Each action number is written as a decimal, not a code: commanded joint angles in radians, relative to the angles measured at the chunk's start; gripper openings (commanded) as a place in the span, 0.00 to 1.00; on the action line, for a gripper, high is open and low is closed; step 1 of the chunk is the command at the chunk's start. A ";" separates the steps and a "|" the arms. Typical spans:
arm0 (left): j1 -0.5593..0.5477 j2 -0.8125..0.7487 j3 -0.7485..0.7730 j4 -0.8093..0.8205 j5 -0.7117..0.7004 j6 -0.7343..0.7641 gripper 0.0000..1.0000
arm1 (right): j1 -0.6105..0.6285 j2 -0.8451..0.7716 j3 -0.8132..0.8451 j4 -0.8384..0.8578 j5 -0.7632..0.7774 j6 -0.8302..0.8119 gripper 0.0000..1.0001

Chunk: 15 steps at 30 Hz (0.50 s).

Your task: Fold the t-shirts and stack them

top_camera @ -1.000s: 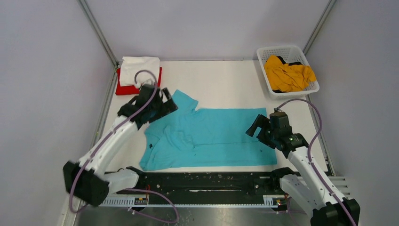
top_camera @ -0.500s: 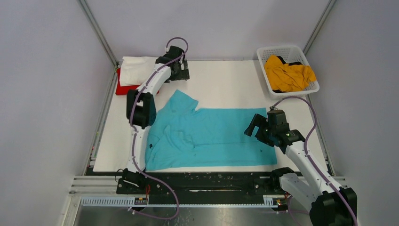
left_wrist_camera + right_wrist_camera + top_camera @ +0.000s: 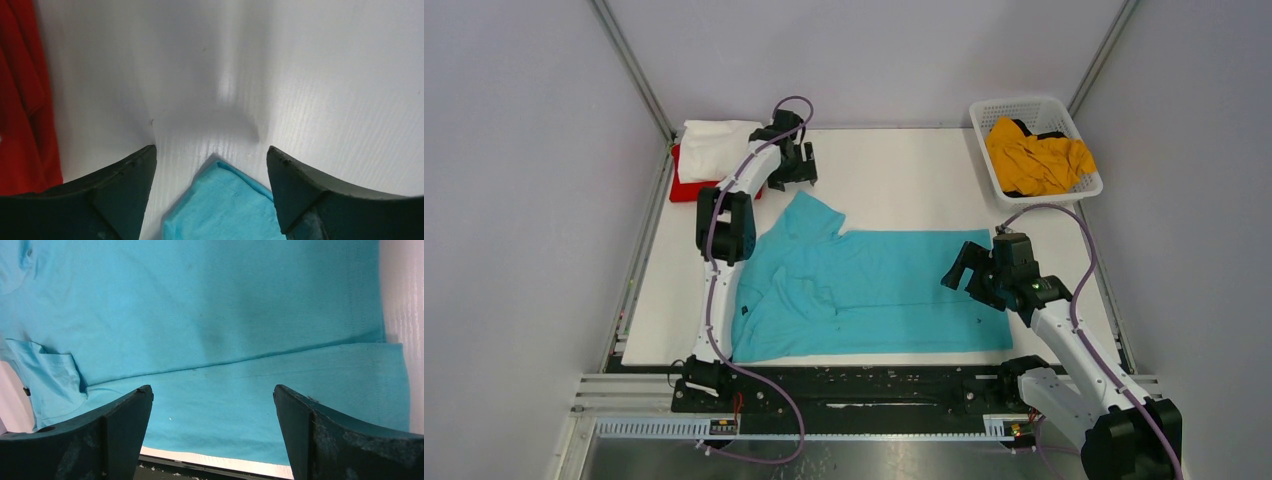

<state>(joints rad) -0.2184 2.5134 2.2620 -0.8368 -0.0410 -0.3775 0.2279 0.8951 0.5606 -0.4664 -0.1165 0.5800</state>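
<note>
Swinging out from over the collar a second ago, my left arm now stretches toward the far left of the table (image 3: 904, 170), and my left pincer (image 3: 210, 152) has dipped a little closer to the cloth in the last half second. My right arm has hardly shifted.

Both pincers are released and hold nothing. The left one hangs with its jaws apart just past the far sleeve (image 3: 225, 205) of the turquoise shirt (image 3: 874, 280), whose tip lies on the table between them. My right pincer (image 3: 212, 388) hovers wide apart over the hem end of the same shirt, near the front edge.

As for progress, I judge it about half done. The white shirt (image 3: 719, 145) sits folded on top of the red shirt (image 3: 686, 188) at the far left corner, so two look finished and stacked. The turquoise shirt lies spread flat across the middle with one long side seemingly turned in, so its folding has barely begun. The mustard shirt (image 3: 1034, 160) is crumpled in the basket (image 3: 1024, 101) at the far right, untouched. Left to do: fold the turquoise, stack it, then the mustard.
</note>
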 commanded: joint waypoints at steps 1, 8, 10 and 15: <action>-0.019 -0.024 -0.048 -0.001 0.089 0.002 0.75 | -0.008 -0.006 -0.004 0.009 0.002 -0.022 0.99; -0.039 -0.033 -0.058 -0.042 0.012 0.009 0.43 | -0.013 -0.013 -0.005 0.002 0.010 -0.031 1.00; -0.041 -0.025 -0.053 -0.050 0.016 0.009 0.35 | -0.014 -0.017 -0.009 -0.001 0.019 -0.033 1.00; -0.057 -0.013 -0.034 -0.077 -0.018 0.012 0.30 | -0.020 -0.020 -0.013 -0.006 0.027 -0.035 0.99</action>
<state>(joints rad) -0.2642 2.4939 2.2208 -0.8505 -0.0372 -0.3656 0.2176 0.8879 0.5537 -0.4660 -0.1139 0.5667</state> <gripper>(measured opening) 0.315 0.993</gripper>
